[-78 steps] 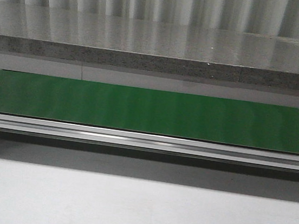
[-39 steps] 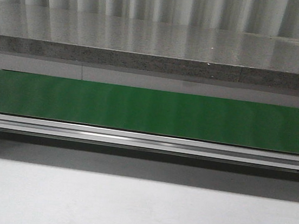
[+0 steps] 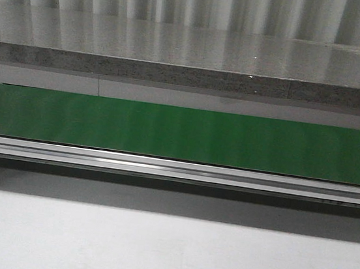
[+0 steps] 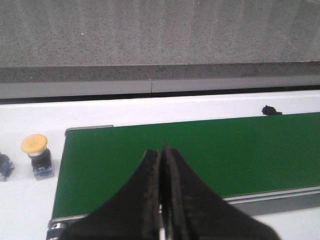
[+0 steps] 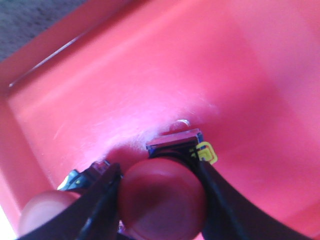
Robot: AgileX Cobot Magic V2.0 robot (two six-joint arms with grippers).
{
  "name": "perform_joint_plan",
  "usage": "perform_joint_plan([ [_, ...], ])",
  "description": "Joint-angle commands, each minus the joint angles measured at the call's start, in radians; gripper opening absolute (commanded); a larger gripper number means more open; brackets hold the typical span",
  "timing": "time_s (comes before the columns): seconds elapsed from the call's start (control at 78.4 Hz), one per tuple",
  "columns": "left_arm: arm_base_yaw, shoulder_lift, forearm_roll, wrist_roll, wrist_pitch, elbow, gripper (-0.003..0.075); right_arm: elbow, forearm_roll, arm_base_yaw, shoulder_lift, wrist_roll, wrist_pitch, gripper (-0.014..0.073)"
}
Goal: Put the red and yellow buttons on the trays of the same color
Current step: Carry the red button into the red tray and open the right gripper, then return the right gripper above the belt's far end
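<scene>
**Red button held over the red tray, left gripper idle above the belt**

On the left, a yellow button (image 4: 36,155) stands upright on the white table (image 4: 30,120), just beside the end of the green conveyor belt (image 4: 200,150) and apart from it. Another small part (image 4: 5,166) sits at the picture's edge next to it, too cropped to identify. The left gripper (image 4: 162,155) hangs above the belt with its fingers pressed together and nothing between them. A small dark object (image 4: 271,110) lies on the white strip at the belt's far side.

The front view shows only the green belt (image 3: 180,133), its metal rail (image 3: 176,169) and a grey stone ledge (image 3: 190,50); neither arm appears there.

On the right, the right gripper (image 5: 159,192) clamps a red button (image 5: 162,205) by its cap, low inside the red tray (image 5: 240,75). A second red button (image 5: 45,215) sits just beside it in the same tray.
</scene>
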Motion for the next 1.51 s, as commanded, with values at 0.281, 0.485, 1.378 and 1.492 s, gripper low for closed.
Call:
perform_joint_plan([
  [0.281,-0.008,0.002,-0.013,-0.001,-0.074,-0.027,-0.002,-0.033,0.033,-0.006,-0.057,-0.002,-0.046,0.049],
  [0.485,-0.008,0.002,-0.013,-0.001,-0.074,-0.027,-0.002,-0.033,0.03,-0.006,-0.093,-0.002,-0.048,0.0486],
  [1.378,-0.008,0.002,-0.013,-0.001,-0.074,-0.027,-0.002,0.47,-0.103,0.309,-0.711,-0.03,-0.121,-0.0067],
  [1.492,-0.008,0.002,-0.013,-0.001,-0.074,-0.027,-0.002,0.539,-0.103,0.394,-0.793,-0.07,-0.123,-0.0067],
])
